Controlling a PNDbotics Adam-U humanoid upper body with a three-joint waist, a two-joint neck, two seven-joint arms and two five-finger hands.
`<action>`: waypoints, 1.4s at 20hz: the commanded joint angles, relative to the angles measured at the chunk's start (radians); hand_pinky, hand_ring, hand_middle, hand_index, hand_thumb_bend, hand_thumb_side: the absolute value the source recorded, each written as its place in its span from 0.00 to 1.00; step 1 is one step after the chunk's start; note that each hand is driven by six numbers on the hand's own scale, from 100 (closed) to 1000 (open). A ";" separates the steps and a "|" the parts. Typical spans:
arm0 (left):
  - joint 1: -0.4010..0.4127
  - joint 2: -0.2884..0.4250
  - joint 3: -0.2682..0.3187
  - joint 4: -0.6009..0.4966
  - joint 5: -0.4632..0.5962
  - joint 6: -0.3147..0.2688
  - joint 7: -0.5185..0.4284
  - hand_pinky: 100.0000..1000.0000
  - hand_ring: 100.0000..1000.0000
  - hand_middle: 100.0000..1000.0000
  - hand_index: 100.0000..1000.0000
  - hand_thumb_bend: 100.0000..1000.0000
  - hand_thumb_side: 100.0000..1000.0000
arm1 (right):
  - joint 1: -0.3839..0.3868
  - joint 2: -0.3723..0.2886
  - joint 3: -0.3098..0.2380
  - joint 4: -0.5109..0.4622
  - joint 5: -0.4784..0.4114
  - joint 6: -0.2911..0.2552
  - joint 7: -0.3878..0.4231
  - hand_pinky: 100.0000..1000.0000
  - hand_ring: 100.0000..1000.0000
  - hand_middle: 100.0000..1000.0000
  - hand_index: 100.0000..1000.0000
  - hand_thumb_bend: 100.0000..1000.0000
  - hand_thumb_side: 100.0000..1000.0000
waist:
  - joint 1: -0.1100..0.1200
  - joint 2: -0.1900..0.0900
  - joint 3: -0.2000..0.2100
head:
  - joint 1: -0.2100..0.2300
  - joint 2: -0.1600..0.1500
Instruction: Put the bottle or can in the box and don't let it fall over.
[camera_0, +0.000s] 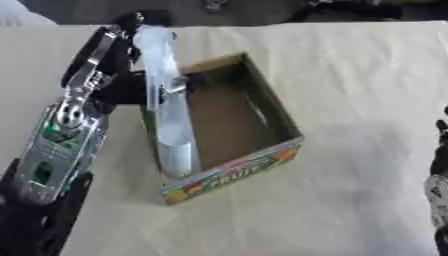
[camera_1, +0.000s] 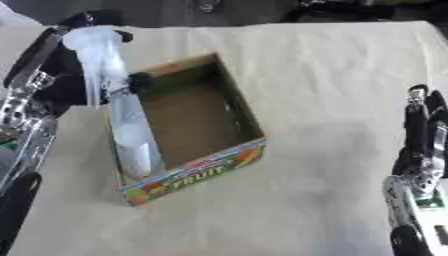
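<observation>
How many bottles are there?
1. The clear bottle is in the left hand, its base down inside the box, against the left wall. None else shows.

One word reads clearly here: "FRUIT", in yellow-green capital letters, printed along the near outer side of the cardboard box (camera_1: 194, 177). The lettering runs slightly uphill toward the right, following the box's skewed position on the bench (camera_1: 332, 100). Around the word sit coloured patches, red, orange and green, with a reddish band above it, but nothing in those patches resolves into letters. The clear plastic bottle (camera_0: 171, 115) leaning in the box shows no legible label. On the left arm, green panels (camera_0: 54, 137) appear, and on the right arm another green patch (camera_1: 430, 202); no characters on either can be made out.
</observation>
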 joint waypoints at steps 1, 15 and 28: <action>-0.035 -0.015 0.010 0.015 -0.025 -0.039 0.029 1.00 0.74 0.80 0.68 0.77 0.07 | -0.013 -0.006 0.001 -0.019 -0.006 0.001 0.002 1.00 1.00 1.00 1.00 0.00 0.64 | -0.001 -0.010 -0.006 | 0.011 -0.018; 0.016 -0.019 -0.036 0.025 0.002 -0.003 -0.041 1.00 0.74 0.81 0.69 0.79 0.01 | -0.012 -0.003 -0.009 -0.003 -0.010 0.005 -0.023 1.00 1.00 1.00 1.00 0.00 0.72 | 0.005 -0.005 0.005 | 0.000 -0.015; 0.107 0.077 -0.045 -0.064 0.013 0.023 -0.071 1.00 0.75 0.81 0.71 0.87 0.07 | 0.000 -0.007 -0.017 -0.001 -0.021 0.003 -0.042 1.00 1.00 1.00 1.00 0.00 0.75 | 0.010 -0.014 0.020 | -0.018 -0.010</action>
